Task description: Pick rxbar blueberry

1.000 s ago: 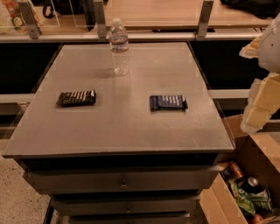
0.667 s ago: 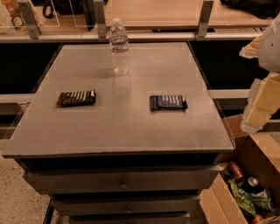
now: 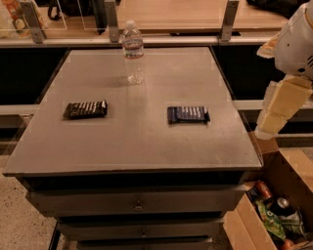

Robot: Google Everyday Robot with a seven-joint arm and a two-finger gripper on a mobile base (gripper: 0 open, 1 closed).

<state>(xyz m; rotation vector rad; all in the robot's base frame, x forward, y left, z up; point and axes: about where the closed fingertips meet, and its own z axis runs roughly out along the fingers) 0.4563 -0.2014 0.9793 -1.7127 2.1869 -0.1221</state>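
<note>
The rxbar blueberry [image 3: 189, 114] is a flat dark navy bar with pale lettering. It lies flat on the grey table top [image 3: 146, 146], right of the middle. My gripper [image 3: 277, 108] hangs off the table's right edge, past the bar and a little above the table's level. It holds nothing that I can see. A similar dark brown-black bar with white stripes [image 3: 85, 109] lies at the left of the table.
A clear water bottle [image 3: 133, 51] stands upright at the table's back middle. An open cardboard box [image 3: 274, 210] with cans and packets sits on the floor at the lower right. A wooden counter with metal posts [image 3: 195, 14] runs behind the table.
</note>
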